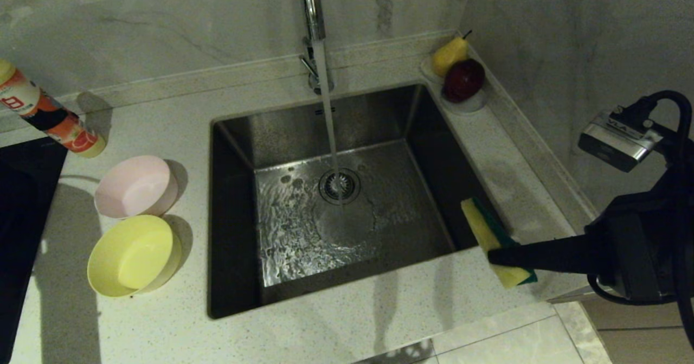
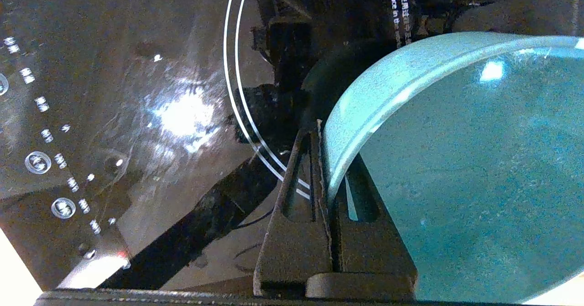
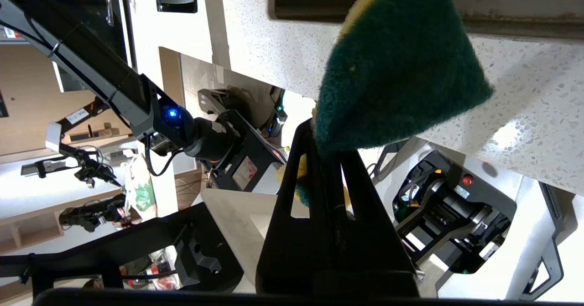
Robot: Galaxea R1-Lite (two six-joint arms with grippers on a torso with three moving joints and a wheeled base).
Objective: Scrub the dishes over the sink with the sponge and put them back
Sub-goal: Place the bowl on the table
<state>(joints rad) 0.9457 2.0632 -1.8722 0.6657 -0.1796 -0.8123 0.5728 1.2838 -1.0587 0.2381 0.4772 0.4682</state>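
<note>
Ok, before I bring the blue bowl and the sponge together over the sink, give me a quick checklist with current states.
1. Left gripper shut on the light blue bowl at its rim: ok.
2. Right gripper shut on the sponge, green face showing in the right wrist view: ok.
3. Sponge at the sink's near right corner: ok.
4. Water running from the tap onto the drain: ok.
5. Blue bowl over the sink: not ok; the left wrist view shows a dark glossy surface beneath it, and the head view does not show the bowl.
6. Pink bowl and yellow bowl on the counter left of the sink: ok.
</note>
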